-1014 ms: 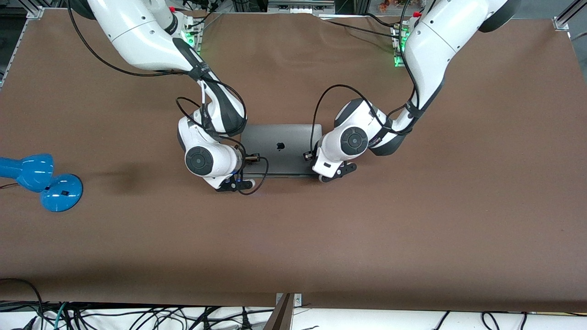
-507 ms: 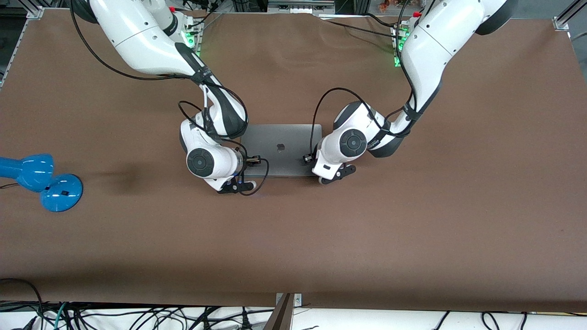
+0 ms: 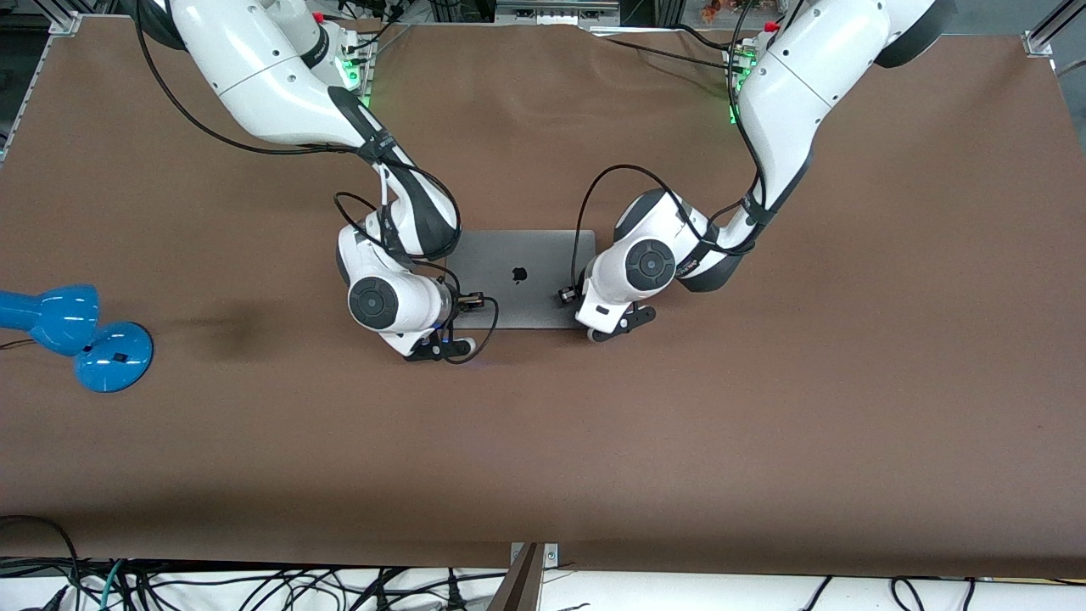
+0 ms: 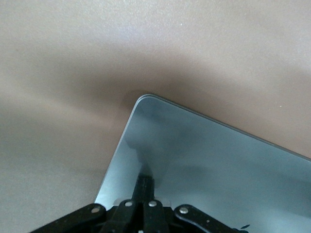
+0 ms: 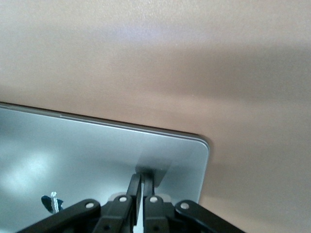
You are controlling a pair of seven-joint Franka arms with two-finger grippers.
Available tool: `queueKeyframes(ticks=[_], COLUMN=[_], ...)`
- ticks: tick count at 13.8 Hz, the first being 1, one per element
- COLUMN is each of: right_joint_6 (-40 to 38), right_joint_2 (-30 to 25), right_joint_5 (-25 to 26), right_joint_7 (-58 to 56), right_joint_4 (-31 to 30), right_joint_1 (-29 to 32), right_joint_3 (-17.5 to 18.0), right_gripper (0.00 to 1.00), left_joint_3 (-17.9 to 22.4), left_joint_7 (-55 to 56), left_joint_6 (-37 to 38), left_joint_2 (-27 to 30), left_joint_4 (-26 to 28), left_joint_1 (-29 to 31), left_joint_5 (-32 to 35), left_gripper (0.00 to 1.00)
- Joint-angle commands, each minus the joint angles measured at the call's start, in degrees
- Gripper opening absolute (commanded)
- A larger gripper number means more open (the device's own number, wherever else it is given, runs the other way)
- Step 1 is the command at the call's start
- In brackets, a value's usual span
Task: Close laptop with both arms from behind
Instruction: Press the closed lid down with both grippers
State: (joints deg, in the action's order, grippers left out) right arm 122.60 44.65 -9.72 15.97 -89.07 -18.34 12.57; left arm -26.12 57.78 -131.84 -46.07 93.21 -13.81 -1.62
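The grey laptop (image 3: 519, 276) lies mid-table with its lid down almost flat, apple logo facing up; keyboard and screen are hidden. My right gripper (image 3: 469, 299) is shut, and its fingertips press on the lid near the corner toward the right arm's end. My left gripper (image 3: 567, 295) is shut too and presses on the lid near the other corner. In the left wrist view the shut left gripper (image 4: 145, 179) touches the lid (image 4: 209, 160). The right wrist view shows the right gripper (image 5: 144, 175) on the lid (image 5: 73, 150), holding nothing.
A blue desk lamp (image 3: 76, 335) lies near the table edge at the right arm's end. Black cables loop from both wrists over the laptop's sides. Bare brown tabletop (image 3: 543, 441) stretches all around.
Both wrists have sunk a little and the lid has gone down with them. The dark strip of base at the edge nearest the front camera has shrunk away.
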Motion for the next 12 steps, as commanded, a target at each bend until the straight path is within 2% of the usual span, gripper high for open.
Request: queueKeyframes(ticks=[1,3,4,6,8,10,11,12], right_joint_6=[1.2,1.3,1.2,1.1,0.4,-1.4,-2.6,-3.6], right_joint_2=[1.4,1.4,1.4,1.2,0.7,-1.2,-2.5,-4.5], right_joint_5=[0.7,0.7,0.7,0.7,0.1,-0.1,0.4,0.5], right_joint_7=[-0.6,-0.6,-0.6,-0.6,0.2,0.3,0.3,0.2], right_joint_4=[1.4,1.4,1.4,1.4,1.4,1.4,1.4,1.4], right_joint_1=[-0.3,-0.4,-0.4,-0.3,0.1,0.1,0.1,0.1], right_joint_3=[-0.2,-0.2,-0.2,-0.2,-0.2,-0.2,-0.2,-0.2], right_gripper=[0.09,0.09,0.09,0.09,0.11,0.22,0.4,0.52], left_joint_3=[1.7,3.0,3.0,3.0,3.1,3.0,3.0,2.9], left_joint_7=[1.3,1.4,1.8,3.6,3.6,3.5,3.4,3.5], left_joint_6=[-0.6,-1.3,-1.3,-1.3,-1.3,-0.6,-0.4,1.1], left_joint_2=[-1.3,-1.3,-1.4,-1.3,-1.0,-0.3,0.5,1.8], left_joint_4=[-1.7,-1.6,-1.6,-1.7,-1.7,-1.7,-1.5,-1.4], left_joint_1=[-2.0,-3.2,-3.2,-3.2,-2.8,-2.4,-2.2,-2.2], left_joint_5=[2.1,2.1,2.0,2.1,2.2,2.2,2.2,2.2], left_gripper=[0.0,0.0,0.1,1.0,1.0,1.0,1.0,1.0])
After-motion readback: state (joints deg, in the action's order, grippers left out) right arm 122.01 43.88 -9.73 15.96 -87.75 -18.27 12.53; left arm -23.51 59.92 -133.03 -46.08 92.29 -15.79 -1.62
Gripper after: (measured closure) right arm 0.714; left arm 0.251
